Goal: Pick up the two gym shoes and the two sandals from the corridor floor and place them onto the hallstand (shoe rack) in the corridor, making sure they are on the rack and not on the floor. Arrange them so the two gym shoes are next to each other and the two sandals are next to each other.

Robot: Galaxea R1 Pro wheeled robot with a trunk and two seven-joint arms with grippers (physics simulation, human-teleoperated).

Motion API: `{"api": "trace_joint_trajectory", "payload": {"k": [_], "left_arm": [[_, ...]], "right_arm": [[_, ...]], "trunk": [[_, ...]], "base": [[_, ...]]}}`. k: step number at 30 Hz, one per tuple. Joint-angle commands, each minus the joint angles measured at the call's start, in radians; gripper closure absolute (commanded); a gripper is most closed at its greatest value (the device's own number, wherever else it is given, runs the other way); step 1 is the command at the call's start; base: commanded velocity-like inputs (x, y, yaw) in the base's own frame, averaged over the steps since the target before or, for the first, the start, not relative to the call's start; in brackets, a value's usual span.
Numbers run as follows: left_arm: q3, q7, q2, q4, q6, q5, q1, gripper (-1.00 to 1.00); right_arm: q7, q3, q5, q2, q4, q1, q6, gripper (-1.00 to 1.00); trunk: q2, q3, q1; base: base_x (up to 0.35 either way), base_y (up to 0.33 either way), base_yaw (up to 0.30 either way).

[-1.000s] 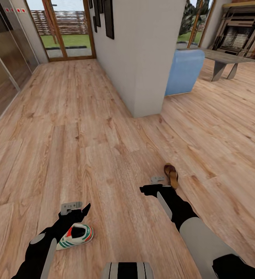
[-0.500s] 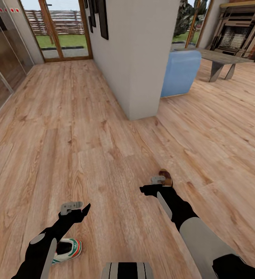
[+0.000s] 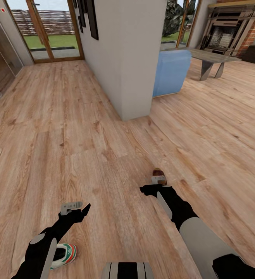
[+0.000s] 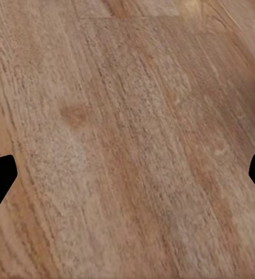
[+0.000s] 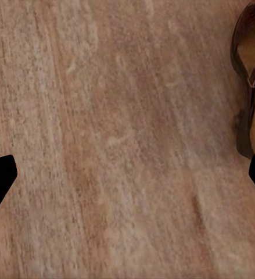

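Lying on the floor [image 3: 85, 128], one sandal [image 3: 157, 173] sits just beyond the right gripper [image 3: 157, 180]; one shoe [image 3: 63, 254] rests beside the left arm. Both grippers' fingers look spread and empty. The sandal seems light and floppy, so its strap or sole edge suits gripping.

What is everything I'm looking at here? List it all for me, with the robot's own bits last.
gym shoe: one, white with green stripes and red-orange patch, on the floor, partly hidden by the left arm.
sandal: one, dark brown, on the floor just beyond the right gripper.
corridor floor: light brown wood planks.
wall: one, white, ending mid-room.
armchair: one, blue, behind the wall's end.
table: one, grey, far right.
fireplace: one, brick, far right.
glass doors: wood-framed, far left.
left gripper: open, empty, above the floor.
right gripper: open, empty, near the sandal.
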Motion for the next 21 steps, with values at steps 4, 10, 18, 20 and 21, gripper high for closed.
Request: {"api": "trace_joint_trajectory", "payload": {"k": [4, 10, 18, 20, 21], "left_arm": [[0.000, 0.001, 0.000, 0.000, 0.000, 0.000, 0.000, -1.00], [0.000, 0.001, -0.001, 0.001, 0.000, -0.001, 0.000, -1.00], [-0.001, 0.000, -0.001, 0.001, 0.000, -0.001, 0.000, -1.00], [-0.001, 0.000, -0.001, 0.000, 0.000, -0.001, 0.000, -1.00], [-0.001, -0.001, 0.000, 0.000, 0.000, -0.001, 0.000, -1.00]], "right_arm": [[0.000, 0.000, 0.000, 0.000, 0.000, 0.000, 0.000, -1.00], [0.000, 0.000, 0.000, 0.000, 0.000, 0.000, 0.000, -1.00], [0.000, 0.000, 0.000, 0.000, 0.000, 0.000, 0.000, -1.00], [0.000, 0.001, 0.000, 0.000, 0.000, 0.000, 0.000, -1.00], [0.000, 0.000, 0.000, 0.000, 0.000, 0.000, 0.000, -1.00]], "trunk": [[0.000, 0.000, 0.000], [0.000, 0.000, 0.000], [0.000, 0.000, 0.000], [0.000, 0.000, 0.000], [0.000, 0.000, 0.000]], "base": [[0.045, 0.000, -0.005], [0.277, 0.000, -0.001], [0.230, -0.035, 0.000], [0.046, -0.012, -0.028], [0.021, -0.005, -0.142]]}}
